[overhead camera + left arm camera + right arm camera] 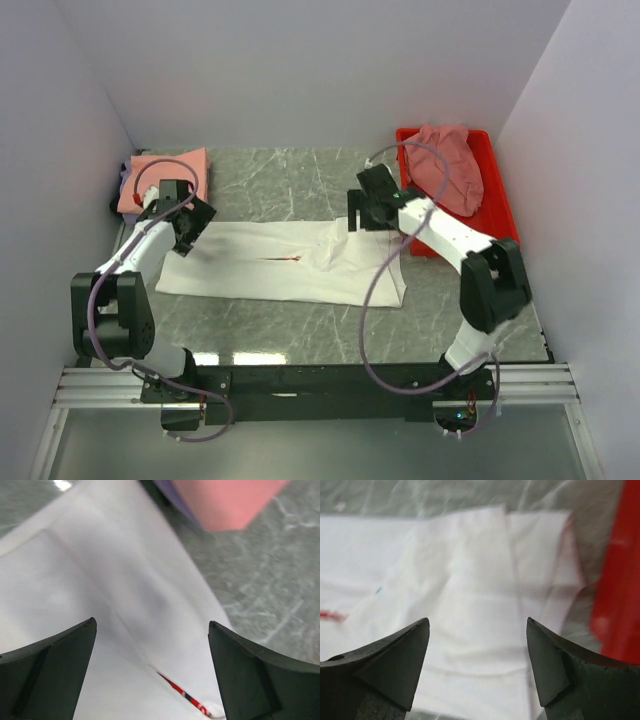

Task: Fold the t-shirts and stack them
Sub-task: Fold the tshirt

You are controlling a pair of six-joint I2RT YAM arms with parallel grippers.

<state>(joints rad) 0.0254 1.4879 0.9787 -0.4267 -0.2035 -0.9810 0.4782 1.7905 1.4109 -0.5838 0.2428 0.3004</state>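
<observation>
A white t-shirt [280, 262] lies folded into a long strip across the middle of the table, a thin red print line [285, 259] at its fold. It also shows in the left wrist view [100, 600] and the right wrist view [470, 590]. My left gripper [188, 238] is open over its left end. My right gripper [366, 215] is open above its upper right part. A folded salmon-orange t-shirt [170, 180] lies at the back left on a lavender one [172, 502]. A crumpled dusty-pink t-shirt [450, 165] sits in the red tray [500, 200].
The red tray stands at the back right, close to my right arm, and shows as a red edge in the right wrist view [620, 580]. White walls enclose the grey marble table [300, 180] on three sides.
</observation>
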